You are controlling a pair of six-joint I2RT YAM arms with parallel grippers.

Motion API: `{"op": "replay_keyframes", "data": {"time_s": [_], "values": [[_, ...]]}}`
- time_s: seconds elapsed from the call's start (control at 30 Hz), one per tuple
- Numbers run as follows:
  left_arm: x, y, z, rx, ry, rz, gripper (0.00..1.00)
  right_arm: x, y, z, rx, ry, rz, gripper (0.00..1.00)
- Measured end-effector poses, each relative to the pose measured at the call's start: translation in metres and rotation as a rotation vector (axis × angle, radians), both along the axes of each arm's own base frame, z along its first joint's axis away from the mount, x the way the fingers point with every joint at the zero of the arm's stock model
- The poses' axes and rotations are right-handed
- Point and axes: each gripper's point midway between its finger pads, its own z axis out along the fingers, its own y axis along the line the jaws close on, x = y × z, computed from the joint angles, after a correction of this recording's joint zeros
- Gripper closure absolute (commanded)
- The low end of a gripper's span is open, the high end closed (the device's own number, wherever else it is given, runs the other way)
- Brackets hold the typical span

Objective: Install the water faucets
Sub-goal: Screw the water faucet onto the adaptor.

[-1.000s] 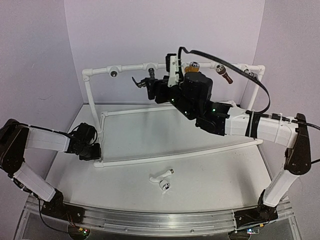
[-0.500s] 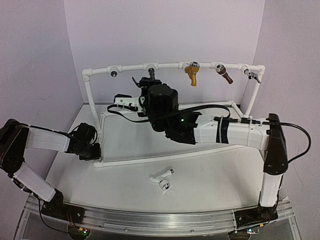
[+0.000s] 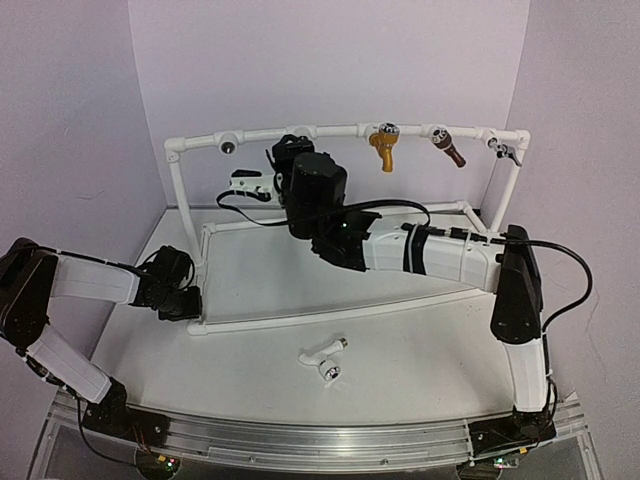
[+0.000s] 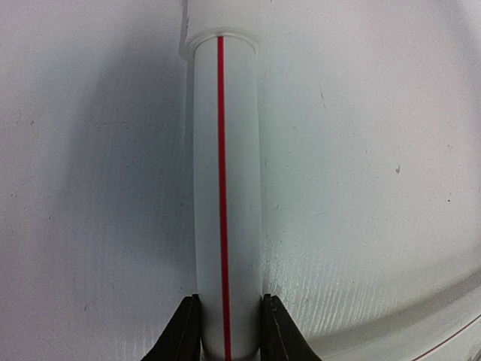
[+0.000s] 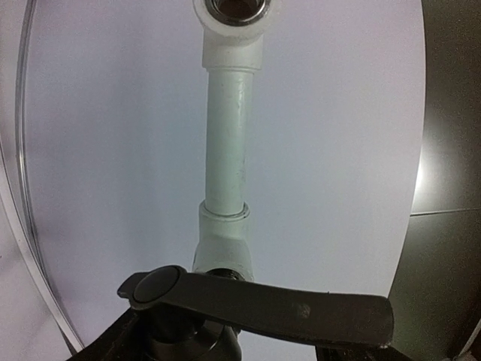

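Black faucet (image 5: 255, 304) is sitting at a socket on the top rail (image 3: 340, 130), upper middle of the overhead view. My right gripper (image 5: 225, 350) is hanging around it, with fingers showing either side of the body under the lever. I can't tell if they're pinching it or loose, or how far it's threaded in.

White faucet (image 3: 325, 358) is lying on the table (image 3: 420, 360), lower centre, well apart from both grippers and not yet fitted.

My left gripper (image 4: 225, 331) is clamping the frame's bottom pipe (image 4: 225, 188) at lower left, fingers touching both sides.

I'm judging this roughly half done: the black one is at its socket and the white one is waiting, likely for the empty socket (image 3: 228, 147) at upper left.

I'm counting:
- two task faucets
- three other taps on the rail: gold tap (image 3: 384, 150), brown tap (image 3: 447, 150), small grey tap (image 3: 507, 151)
- one empty socket
- two grippers
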Motion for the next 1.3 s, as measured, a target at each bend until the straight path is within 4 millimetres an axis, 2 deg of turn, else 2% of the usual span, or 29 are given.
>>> {"op": "replay_keyframes", "data": {"time_s": [0.2, 0.47, 0.63, 0.77, 0.87, 1.13, 1.3], "values": [[0.000, 0.000, 0.000, 0.000, 0.000, 0.000, 1.00, 0.013, -0.008, -0.001, 0.044, -0.023, -0.030, 0.45], [0.000, 0.000, 0.000, 0.000, 0.000, 0.000, 1.00, 0.022, -0.009, -0.009, 0.156, -0.055, -0.047, 0.73], [0.000, 0.000, 0.000, 0.000, 0.000, 0.000, 1.00, 0.022, -0.012, -0.002, 0.299, -0.094, -0.046, 0.78], [0.000, 0.000, 0.000, 0.000, 0.000, 0.000, 1.00, 0.021, -0.016, 0.001, 0.486, -0.087, -0.028, 0.85], [0.000, 0.000, 0.000, 0.000, 0.000, 0.000, 1.00, 0.020, -0.020, 0.002, 0.696, -0.056, -0.007, 0.90], [0.000, 0.000, 0.000, -0.002, 0.001, -0.001, 1.00, 0.009, -0.033, -0.001, 1.245, 0.084, 0.124, 0.87], [-0.001, -0.001, 0.001, -0.003, 0.001, -0.002, 1.00, 0.000, -0.038, -0.002, 1.605, 0.199, 0.250, 0.94]]}}
